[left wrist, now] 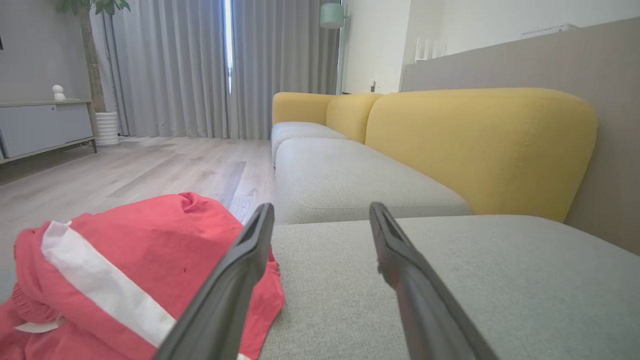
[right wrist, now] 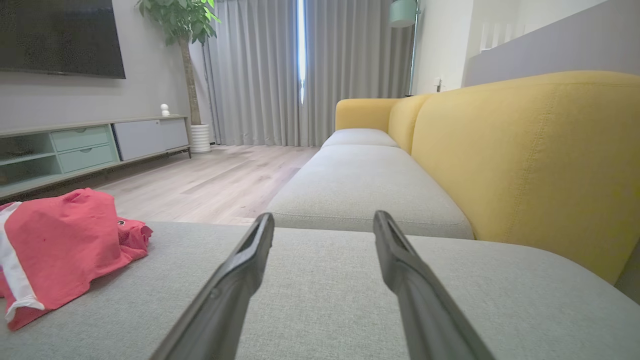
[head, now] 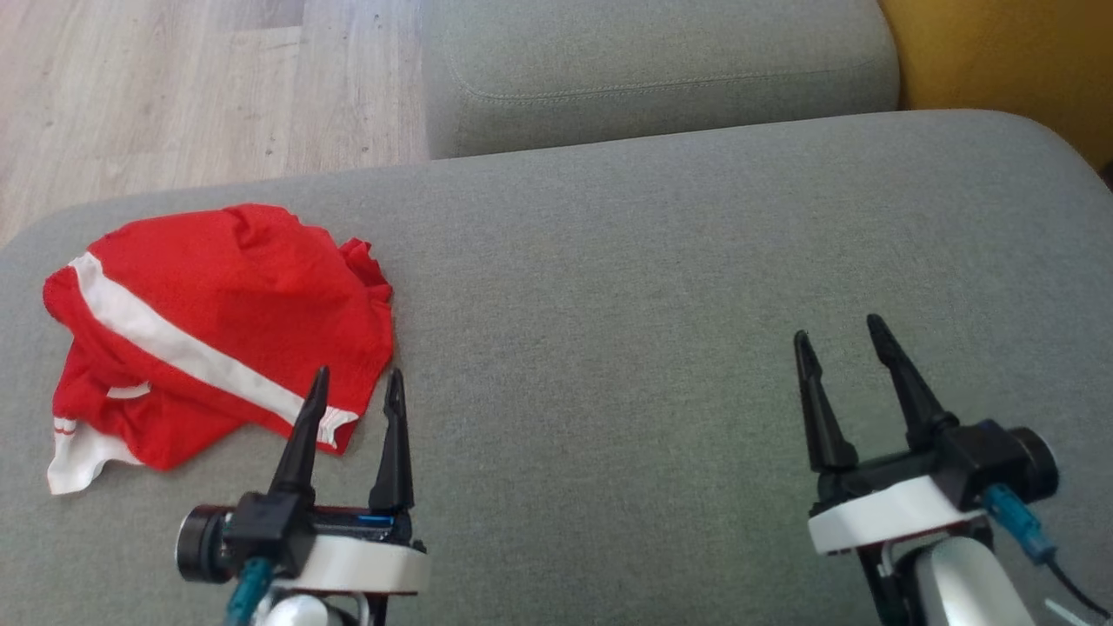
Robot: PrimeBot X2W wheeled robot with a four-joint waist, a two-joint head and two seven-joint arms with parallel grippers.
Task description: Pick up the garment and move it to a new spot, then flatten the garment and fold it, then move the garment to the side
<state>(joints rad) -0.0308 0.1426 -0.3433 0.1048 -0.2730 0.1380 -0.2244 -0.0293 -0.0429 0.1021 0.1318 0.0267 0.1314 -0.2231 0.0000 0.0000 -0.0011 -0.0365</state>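
I'm working over a grey sofa seat cushion (head: 626, 287), woven fabric, bare across its middle and right. Beyond its far edge sits a second cushion (head: 661, 69), also grey, and a yellow backrest (head: 1000, 61) runs along the right side. Pale wooden floor (head: 174, 87) shows past the far left. Through the wrist cameras I see the room: long grey curtains (left wrist: 175, 65) with a bright slit of daylight, a plant (right wrist: 182, 20) in a white ribbed pot (right wrist: 200, 139), a low cabinet (right wrist: 80, 145) along the wall with a dark screen (right wrist: 60, 37) above it, and a pale green lamp shade (right wrist: 402, 11) near the sofa's far end.

The garment (head: 217, 322), red with a broad white stripe, lies crumpled in a loose heap on the left part of the seat cushion. My left jaws stand wide apart, holding nothing, at the garment's near right corner. In the head view one finger (head: 303, 435) crosses the hem and the other stands over bare cushion just beside it. Whether that finger touches the cloth I cannot tell. From the left wrist the cloth lies left of and under that finger, and the gap looks onto bare cushion. My right jaws, likewise wide apart and empty, hang over the bare right part of the seat cushion, well apart from the garment.
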